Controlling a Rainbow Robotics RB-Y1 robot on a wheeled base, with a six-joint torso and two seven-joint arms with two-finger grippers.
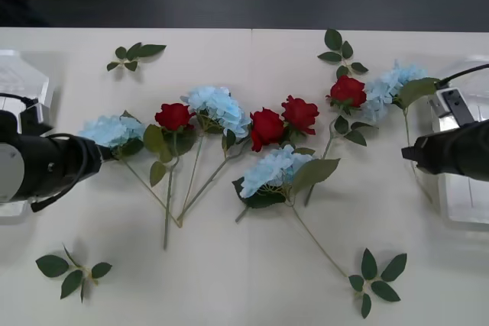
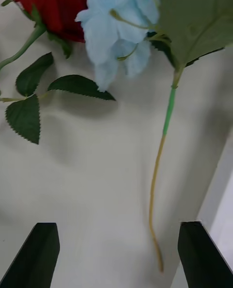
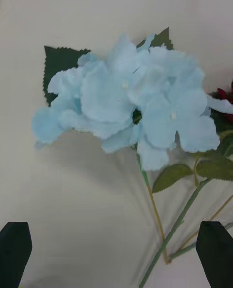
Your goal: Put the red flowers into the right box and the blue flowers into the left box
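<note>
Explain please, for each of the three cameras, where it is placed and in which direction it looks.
Front view: above the arms, looking forward and down at the table; both forearms show at the sides.
Right wrist view: on the right arm, facing a blue flower and a red rose; partly open right gripper.
Left wrist view: on the left arm, facing the leftmost blue flower; open left gripper.
Shared: front and left wrist views show that leftmost blue flower.

Lying across table (image 1: 229,280): four red flowers (image 1: 267,127) mixed with four blue flowers (image 1: 220,106). Sitting at table's edges: left box (image 1: 19,74), right box (image 1: 477,196). Hovering beside outermost blue heads: left arm (image 1: 42,166), right arm (image 1: 451,150).
</note>
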